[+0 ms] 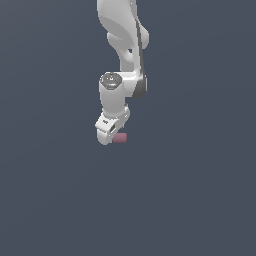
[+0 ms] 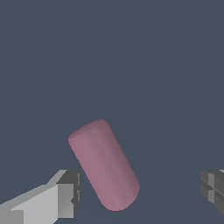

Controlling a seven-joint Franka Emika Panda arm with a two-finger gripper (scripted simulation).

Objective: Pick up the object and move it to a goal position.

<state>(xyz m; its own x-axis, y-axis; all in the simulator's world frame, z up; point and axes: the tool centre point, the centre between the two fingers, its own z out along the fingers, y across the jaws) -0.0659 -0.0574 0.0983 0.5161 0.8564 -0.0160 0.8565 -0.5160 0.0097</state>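
Two dark grey finger pads [image 2: 70, 192] of the white robot hand [image 2: 140, 192] frame the wrist view's nearest ground, set wide apart with a clear gap on either side of the small dull pink-red blocky object with rounded ends [image 2: 104, 164]; the hand is spread wide and holds nothing; the object lies between the fingers, nearer to one pad than the other and touching neither as far as can be seen, its long axis slanted across the line between them; beyond it the flat dark blue-grey bench [image 2: 131, 57] runs on bare and featureless; in the exterior view the hand [image 1: 107, 132] hangs low under the white jointed arm [image 1: 122, 45], and the object [image 1: 119, 138] peeps out just beside its tip toward the exterior view's right, seemingly resting on the bench; no goal marker shows in either view, so the task looks to be at the grasp stage with the carry yet to come; the chief risk, in my judgement, is the slant: pads closing on a skewed rounded piece may meet it off-centre, so that it twists or squirts out; the nearer pad could also nudge it first and shove it aside; descending too little would leave only a shallow pinch that slips in the lift.
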